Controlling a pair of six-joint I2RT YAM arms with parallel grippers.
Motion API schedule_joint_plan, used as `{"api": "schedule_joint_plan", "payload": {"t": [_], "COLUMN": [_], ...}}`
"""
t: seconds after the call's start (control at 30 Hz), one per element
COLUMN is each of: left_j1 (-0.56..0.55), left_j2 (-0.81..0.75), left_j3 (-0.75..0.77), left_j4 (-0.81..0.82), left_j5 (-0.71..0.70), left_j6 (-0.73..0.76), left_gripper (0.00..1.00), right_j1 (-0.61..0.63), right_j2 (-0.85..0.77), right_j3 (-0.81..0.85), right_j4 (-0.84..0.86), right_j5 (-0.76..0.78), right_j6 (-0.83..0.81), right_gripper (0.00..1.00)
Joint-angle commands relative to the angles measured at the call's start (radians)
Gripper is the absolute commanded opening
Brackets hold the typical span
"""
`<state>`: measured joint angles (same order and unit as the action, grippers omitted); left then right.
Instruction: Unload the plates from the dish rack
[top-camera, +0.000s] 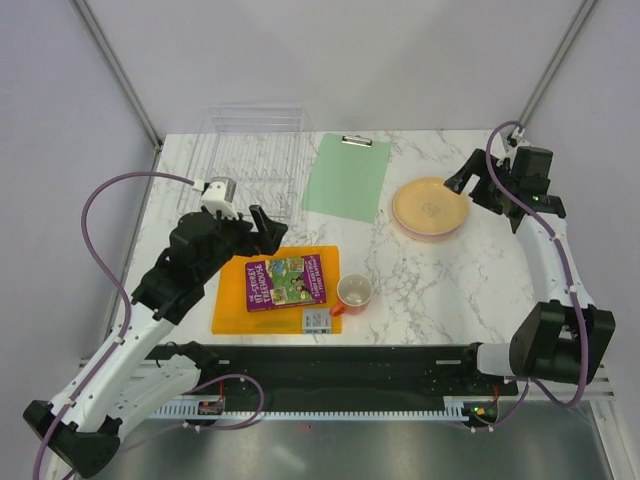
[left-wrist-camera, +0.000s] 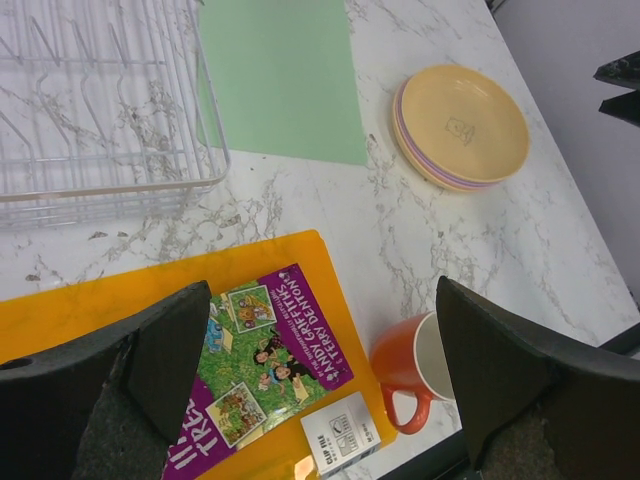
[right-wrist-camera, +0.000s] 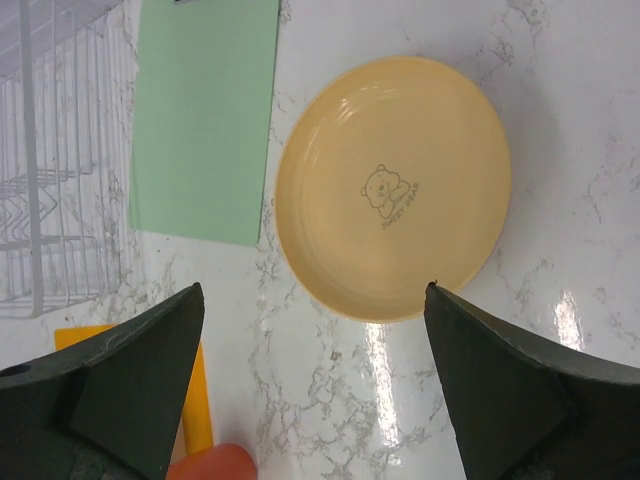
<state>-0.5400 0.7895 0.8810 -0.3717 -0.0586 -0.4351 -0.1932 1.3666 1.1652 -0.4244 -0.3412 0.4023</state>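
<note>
The plates lie in one stack (top-camera: 431, 207) on the marble table at the right, a yellow-orange one on top; lilac and pink edges show below it in the left wrist view (left-wrist-camera: 462, 125). The top plate (right-wrist-camera: 393, 187) bears a small bear print. The clear dish rack (top-camera: 250, 157) stands at the back left with no plates in it; it also shows in the left wrist view (left-wrist-camera: 95, 100). My left gripper (top-camera: 268, 228) is open and empty above the orange cutting board. My right gripper (top-camera: 482, 180) is open and empty just right of and above the stack.
A green clipboard (top-camera: 349, 176) lies between rack and stack. An orange cutting board (top-camera: 228, 302) holds a purple book (top-camera: 287, 281) and a small white box (top-camera: 318, 320). An orange cup (top-camera: 354, 292) stands right of the board.
</note>
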Motion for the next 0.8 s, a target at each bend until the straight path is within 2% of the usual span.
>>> {"api": "schedule_joint_plan", "payload": {"t": [0.0, 0.1, 0.33, 0.43, 0.5, 0.6, 0.77], "left_j1": [0.002, 0.002, 0.0, 0.0, 0.0, 0.0, 0.0], "left_j2": [-0.006, 0.02, 0.048, 0.033, 0.013, -0.006, -0.036], "left_j3": [0.052, 0.102, 0.125, 0.119, 0.113, 0.113, 0.128], "left_j4": [0.0, -0.009, -0.009, 0.01, 0.023, 0.054, 0.056], "left_j5": [0.014, -0.042, -0.148, -0.263, -0.27, -0.241, -0.141], "left_j6": [0.145, 0.235, 0.332, 0.372, 0.392, 0.417, 0.374], "left_gripper": [1.0, 1.0, 1.0, 1.0, 1.0, 1.0, 1.0], "right_j1": [0.134, 0.269, 0.386, 0.409, 0.414, 0.416, 0.417], "right_j2": [-0.109, -0.207, -0.397, -0.469, -0.518, -0.56, -0.589], "right_j3": [0.024, -0.038, -0.177, -0.226, -0.256, -0.271, -0.26], "right_j4": [-0.04, -0.028, 0.032, 0.062, 0.087, 0.11, 0.125], "right_j5": [0.132, 0.322, 0.601, 0.649, 0.692, 0.714, 0.72], "right_j6": [-0.071, -0.114, -0.187, -0.207, -0.217, -0.233, -0.26], "right_gripper": [0.98, 0.98, 0.98, 0.98, 0.98, 0.98, 0.98]}}
